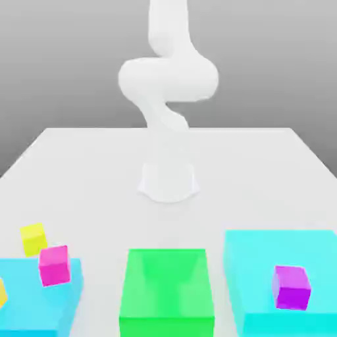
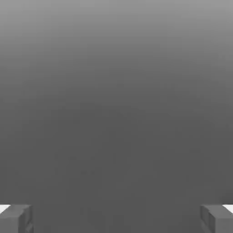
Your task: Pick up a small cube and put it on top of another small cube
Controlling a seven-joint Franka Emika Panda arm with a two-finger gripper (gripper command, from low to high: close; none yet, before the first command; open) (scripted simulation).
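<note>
A small yellow cube (image 1: 33, 238) sits on the white table (image 1: 99, 178) near the exterior view's left, just behind a big cyan block (image 1: 39, 296). A small pink cube (image 1: 54, 264) stands on that block's back edge. A second yellow piece (image 1: 2, 293), cut off by the picture's left edge, lies on the same block. In the hand view my gripper (image 2: 116, 219) is open, its grey fingertips (image 2: 16, 219) far apart with nothing between them, facing plain grey background. The white arm (image 1: 168, 79) rises from its base at the table's middle and leaves the picture at the top.
A big green block (image 1: 166, 293) stands at the front centre. A big cyan block (image 1: 263, 263) at the exterior view's right carries a small purple cube (image 1: 291, 286). The arm's base (image 1: 168, 181) stands mid-table.
</note>
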